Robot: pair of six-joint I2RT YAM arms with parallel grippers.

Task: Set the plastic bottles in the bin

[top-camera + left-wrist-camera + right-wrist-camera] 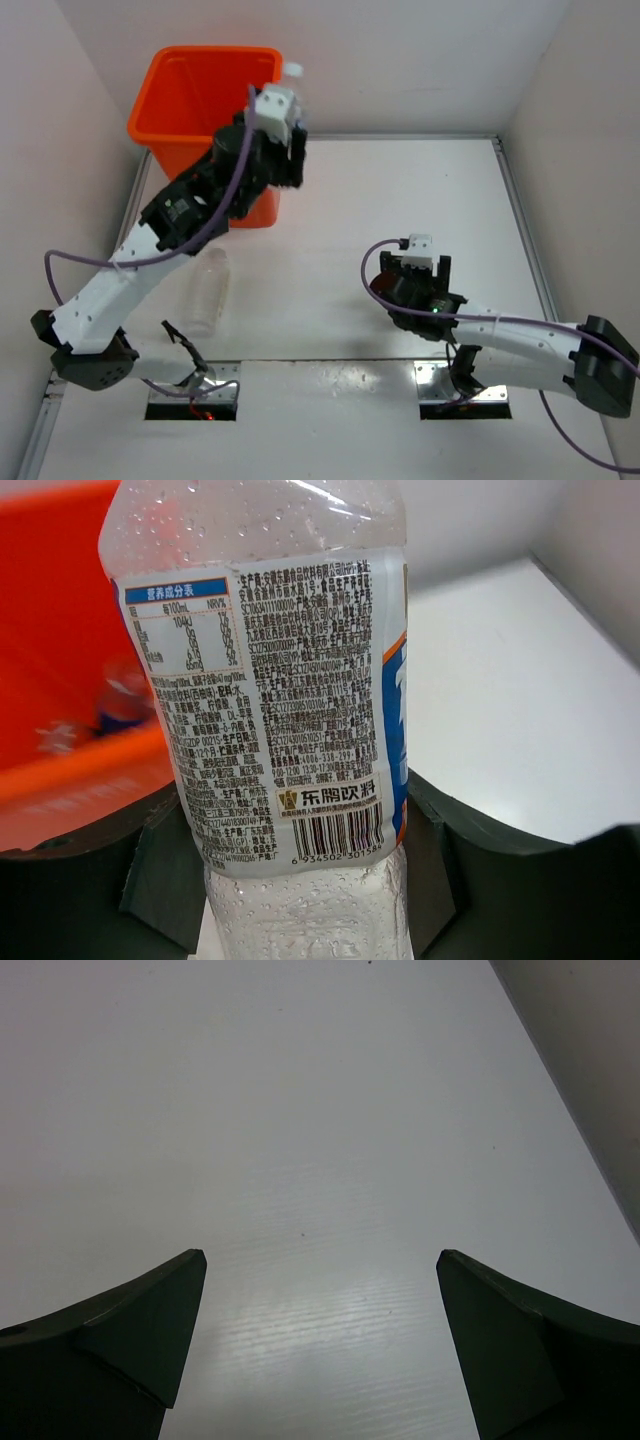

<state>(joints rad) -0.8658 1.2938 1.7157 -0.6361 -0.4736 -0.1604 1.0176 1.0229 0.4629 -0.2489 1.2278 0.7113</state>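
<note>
My left gripper [291, 138] is shut on a clear plastic bottle with a white printed label [270, 680] and holds it in the air by the right rim of the orange bin [190, 95]. The bottle's white cap [292, 70] and part of its clear body show in the top view. In the left wrist view my left gripper [300, 855] clamps the bottle just below the label, and the bin [60, 660] fills the left side, with a blue-labelled bottle [125, 695] blurred inside it. A plain clear bottle [207, 290] lies on the table near the left arm. My right gripper [420, 272] is open and empty above bare table [320, 1160].
White walls close the table in on the left, the back and the right. The bin stands in the far left corner. The right wall's foot [580, 1080] shows in the right wrist view.
</note>
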